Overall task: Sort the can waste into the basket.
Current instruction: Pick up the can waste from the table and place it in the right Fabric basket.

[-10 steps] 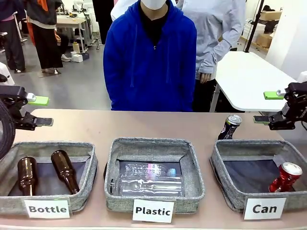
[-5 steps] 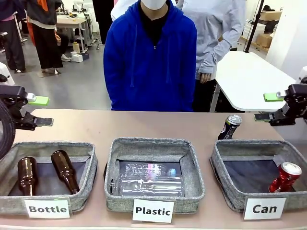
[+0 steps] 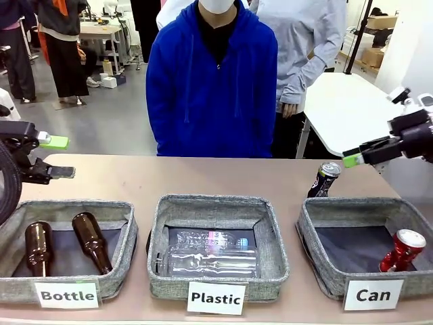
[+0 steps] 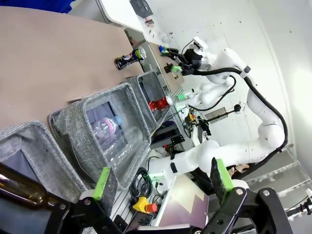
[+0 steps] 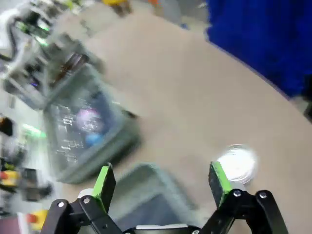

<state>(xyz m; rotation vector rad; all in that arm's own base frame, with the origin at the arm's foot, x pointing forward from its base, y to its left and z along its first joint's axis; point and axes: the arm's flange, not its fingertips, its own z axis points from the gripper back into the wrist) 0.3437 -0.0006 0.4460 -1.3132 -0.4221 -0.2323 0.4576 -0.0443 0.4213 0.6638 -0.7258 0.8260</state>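
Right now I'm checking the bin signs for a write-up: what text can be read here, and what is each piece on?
"Bottle": white label on the left basket.
"Plastic": white label on the middle basket.
"Can": white label on the right basket.
Print on the dark can, the red can and the plastic bottle's wrapper: too small to read.

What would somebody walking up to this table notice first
Three grey fabric baskets line the near edge, labelled Bottle, Plastic and Can. The Can basket at the right holds a red can, while a dark can stands on the table just behind it. The open right gripper hovers above and to the right of that dark can.
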